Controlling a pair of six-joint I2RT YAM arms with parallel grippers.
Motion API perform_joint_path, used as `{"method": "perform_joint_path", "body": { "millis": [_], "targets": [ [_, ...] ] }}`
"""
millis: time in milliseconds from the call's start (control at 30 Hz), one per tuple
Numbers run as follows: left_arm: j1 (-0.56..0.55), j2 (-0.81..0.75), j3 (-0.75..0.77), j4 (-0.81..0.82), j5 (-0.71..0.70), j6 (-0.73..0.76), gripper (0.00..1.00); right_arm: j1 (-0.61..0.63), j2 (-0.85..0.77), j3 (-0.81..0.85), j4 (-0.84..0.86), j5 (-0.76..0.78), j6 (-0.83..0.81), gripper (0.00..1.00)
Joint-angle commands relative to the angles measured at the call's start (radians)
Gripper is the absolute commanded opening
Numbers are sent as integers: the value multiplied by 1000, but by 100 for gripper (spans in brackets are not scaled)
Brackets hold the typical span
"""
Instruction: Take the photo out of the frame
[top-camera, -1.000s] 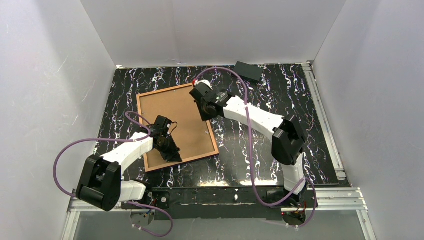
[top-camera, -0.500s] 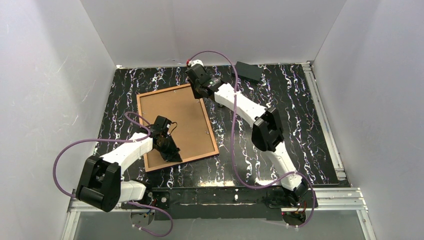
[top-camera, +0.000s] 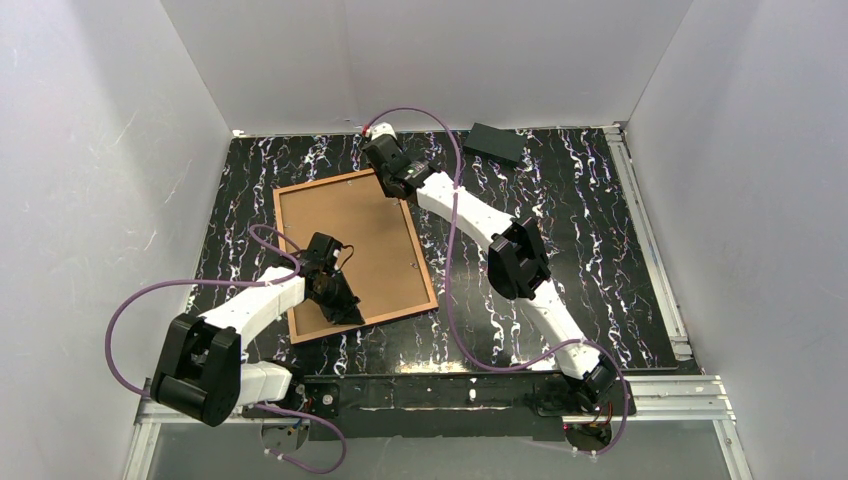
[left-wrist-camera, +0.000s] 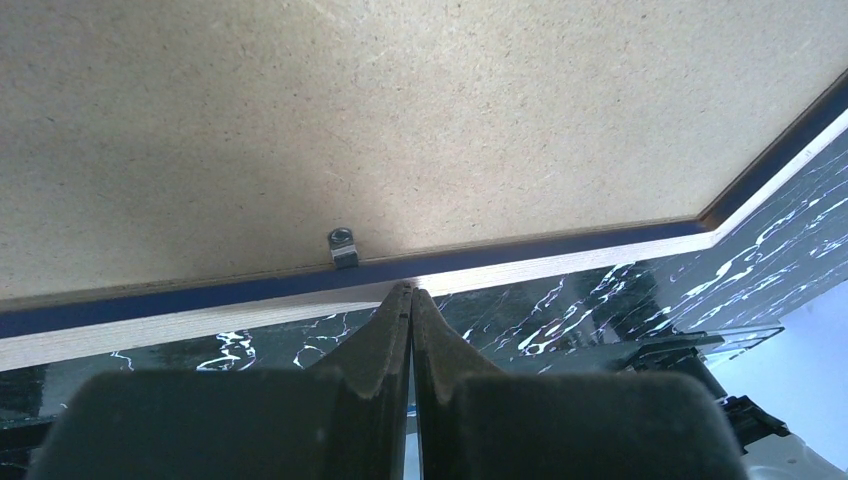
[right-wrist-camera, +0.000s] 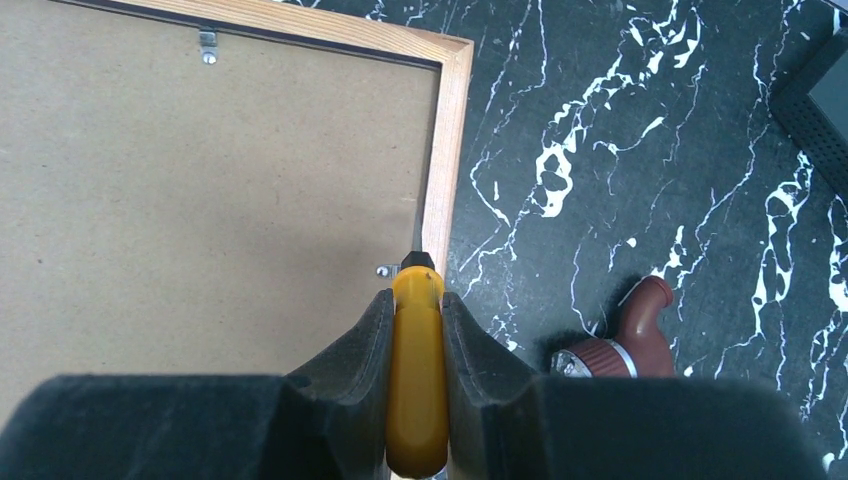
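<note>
Brown board up: the frame (top-camera: 421, 250) lies face down on the table (top-camera: 560, 200), the photo (top-camera: 345, 225) inside it.
We see only the photo's plain back, ringed by the frame's edge, left of the table's middle. Our left gripper (left-wrist-camera: 410, 295) has its fingers pressed together, tips at the frame's near edge just beside a metal clip (left-wrist-camera: 343, 246). Our right gripper (right-wrist-camera: 417, 300) pinches a yellow screwdriver (right-wrist-camera: 417, 390) by its handle; the tip sits at the frame's right rail, beside a small clip (right-wrist-camera: 385, 271). A maroon tool (right-wrist-camera: 630, 340) lies on the table just right of that gripper, and a black block (top-camera: 497, 142) rests at the far edge.
</note>
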Motion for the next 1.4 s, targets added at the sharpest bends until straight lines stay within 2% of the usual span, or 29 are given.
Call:
{"method": "perform_joint_path", "body": {
  "millis": [0,100,300,433,567,700,967,1367],
  "targets": [
    [-5,11,-43,-168,-16,18,0,-3,-6,1,17,49,-18,1],
    [-5,17,-39,-167,-14,18,0,0,-7,-14,-21,64,-10,1],
    [-5,21,-30,-172,-14,17,0,8,-32,-64,-76,-3,18,1],
    [-4,15,-31,-171,-20,17,0,28,-105,-210,38,5,-26,1],
    [-5,20,-26,-175,-17,17,0,27,-78,-116,0,30,-44,1],
    [-6,10,-28,-180,-21,18,0,26,-104,-124,48,7,-49,1],
    [-5,18,-24,-179,-17,19,0,24,-54,-40,29,-15,-48,1],
    [-5,14,-28,-181,-22,17,0,15,-21,-60,-10,-20,-19,1]
  ]
}}
